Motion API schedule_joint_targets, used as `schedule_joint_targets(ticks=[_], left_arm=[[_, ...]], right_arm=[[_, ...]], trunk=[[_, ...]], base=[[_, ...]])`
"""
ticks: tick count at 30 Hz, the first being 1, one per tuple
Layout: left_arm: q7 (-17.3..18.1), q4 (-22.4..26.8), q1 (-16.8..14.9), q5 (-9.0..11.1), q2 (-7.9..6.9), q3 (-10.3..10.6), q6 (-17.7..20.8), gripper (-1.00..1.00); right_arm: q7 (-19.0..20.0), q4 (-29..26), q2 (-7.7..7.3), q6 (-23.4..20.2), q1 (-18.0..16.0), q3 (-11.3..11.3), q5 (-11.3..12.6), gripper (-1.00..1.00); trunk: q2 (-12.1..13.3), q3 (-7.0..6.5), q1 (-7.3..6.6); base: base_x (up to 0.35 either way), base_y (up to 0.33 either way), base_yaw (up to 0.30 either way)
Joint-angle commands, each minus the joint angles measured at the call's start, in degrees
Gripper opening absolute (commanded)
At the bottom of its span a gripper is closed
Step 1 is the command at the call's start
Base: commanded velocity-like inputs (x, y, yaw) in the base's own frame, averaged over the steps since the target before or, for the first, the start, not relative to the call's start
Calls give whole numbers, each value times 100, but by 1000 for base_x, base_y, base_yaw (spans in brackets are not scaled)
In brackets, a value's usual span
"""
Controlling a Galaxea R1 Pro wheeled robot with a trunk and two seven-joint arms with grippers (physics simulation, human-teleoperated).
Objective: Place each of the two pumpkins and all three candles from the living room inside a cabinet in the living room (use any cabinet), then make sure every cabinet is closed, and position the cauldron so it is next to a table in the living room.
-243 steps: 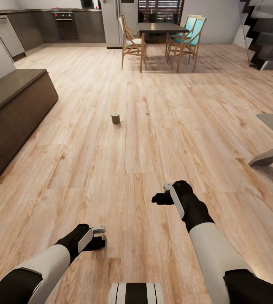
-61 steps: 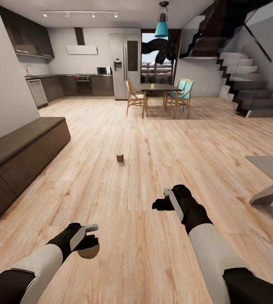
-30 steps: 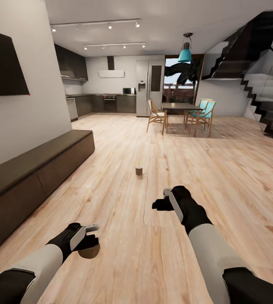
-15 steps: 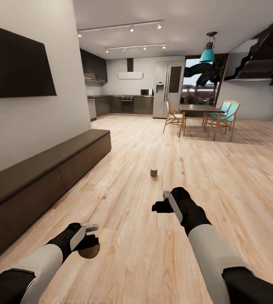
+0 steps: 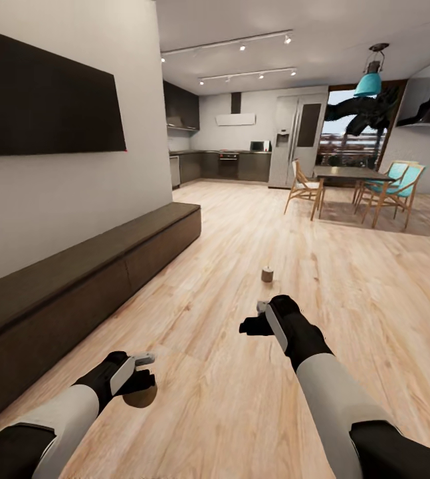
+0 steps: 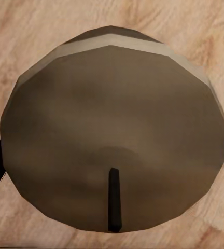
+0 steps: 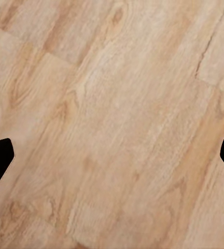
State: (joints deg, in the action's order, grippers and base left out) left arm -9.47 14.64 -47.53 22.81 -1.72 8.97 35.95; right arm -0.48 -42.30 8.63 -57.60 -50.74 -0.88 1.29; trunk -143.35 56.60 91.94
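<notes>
Open wood floor [image 5: 228,399], cabinet [image 5: 75,286] along wall, candle [image 5: 266,274] ahead

The cabinet [image 5: 75,286] runs off the left edge. The left gripper [image 5: 138,386] hides most of its held candle [image 5: 140,397].

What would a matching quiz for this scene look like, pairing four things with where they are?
Things:
1. held candle
2. second candle
3. cabinet
4. dining table

Places:
A. standing alone on the floor ahead
B. along the wall under the dark screen
C. gripped in the left end effector
D. far back, between chairs

Pairs: 1-C, 2-A, 3-B, 4-D
</notes>
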Motion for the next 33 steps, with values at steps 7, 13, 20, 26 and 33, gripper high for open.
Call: schedule_joint_targets(ticks=[7,13,20,26,33], left_arm=[[-46,13,-1,56,2,41,26,-100],[-46,13,-1,56,5,44,26,-100],[-46,13,-1,56,5,43,26,-100],[-46,13,-1,56,5,43,26,-100],[-46,13,-1,56,5,41,26,-100]], right_arm=[[-5,-6,-2,-23,-3,-8,12,100],[-5,-6,-2,-23,-3,-8,12,100],[-8,-6,-2,-23,-3,-8,13,100],[-13,-6,-2,-23,-3,-8,12,100],[-13,-6,-2,-23,-5,-8,12,100]], trunk=[[-2,-19,-1],[-2,-44,-1],[-2,-73,-1],[-2,-98,-1],[-2,-127,-1]], base=[[0,0,272],[0,0,270],[0,0,270],[0,0,270],[0,0,270]])
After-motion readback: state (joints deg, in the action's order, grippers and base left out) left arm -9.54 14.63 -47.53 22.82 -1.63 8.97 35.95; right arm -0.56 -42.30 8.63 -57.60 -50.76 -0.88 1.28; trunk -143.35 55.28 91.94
